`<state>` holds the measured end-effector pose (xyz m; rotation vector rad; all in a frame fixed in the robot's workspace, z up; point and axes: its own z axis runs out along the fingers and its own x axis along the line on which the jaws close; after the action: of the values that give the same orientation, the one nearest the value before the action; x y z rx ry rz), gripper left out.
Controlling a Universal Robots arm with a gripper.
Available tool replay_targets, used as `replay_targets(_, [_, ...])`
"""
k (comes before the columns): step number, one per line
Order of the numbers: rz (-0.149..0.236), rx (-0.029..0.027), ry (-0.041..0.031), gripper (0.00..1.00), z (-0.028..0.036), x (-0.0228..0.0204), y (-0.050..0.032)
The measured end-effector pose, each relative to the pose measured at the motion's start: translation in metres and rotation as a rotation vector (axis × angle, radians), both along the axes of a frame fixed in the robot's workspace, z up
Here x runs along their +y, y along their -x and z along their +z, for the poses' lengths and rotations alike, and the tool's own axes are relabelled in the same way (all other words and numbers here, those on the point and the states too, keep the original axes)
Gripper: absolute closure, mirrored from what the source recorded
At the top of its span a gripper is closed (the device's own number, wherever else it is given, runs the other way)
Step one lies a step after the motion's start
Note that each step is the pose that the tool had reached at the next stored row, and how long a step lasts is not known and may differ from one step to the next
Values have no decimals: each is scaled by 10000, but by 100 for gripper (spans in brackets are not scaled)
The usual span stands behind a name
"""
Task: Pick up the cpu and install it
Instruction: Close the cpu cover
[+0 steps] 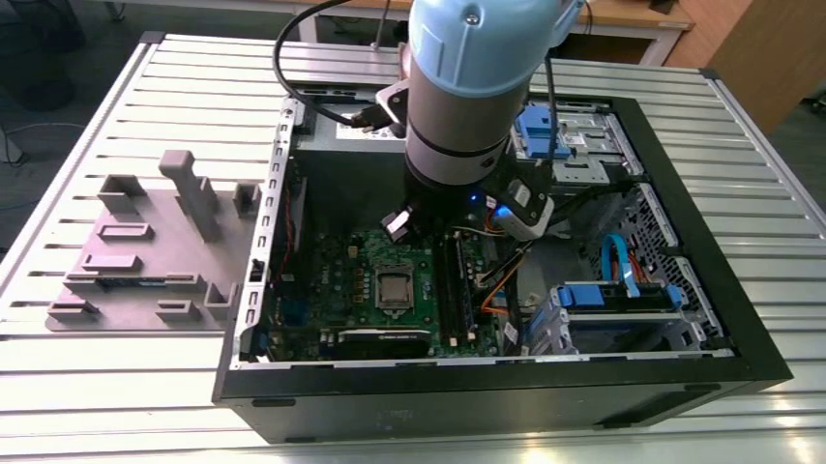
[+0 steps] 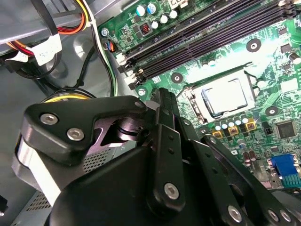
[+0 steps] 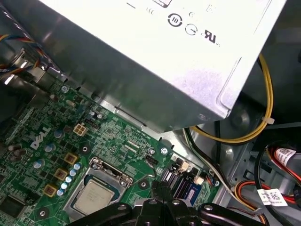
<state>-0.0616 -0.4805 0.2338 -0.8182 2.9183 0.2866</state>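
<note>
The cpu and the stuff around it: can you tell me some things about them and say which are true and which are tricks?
1. The small flat silver cpu lies in the metal-framed socket on the green motherboard. True.
2. The black gripper holds the cpu up in the air. False: the cpu lies in the socket, and the gripper is off to one side of it.
3. The large grey box with a white label sits inside the black computer case. True.
4. The grey plastic holder block lies inside the case. False: it rests on the slatted metal table, outside the case, on the exterior view's left.
</note>
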Motion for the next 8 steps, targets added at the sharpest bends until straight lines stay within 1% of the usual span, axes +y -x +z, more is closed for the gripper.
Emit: replay_targets(8, [0,0,1,89,0,1,-1])
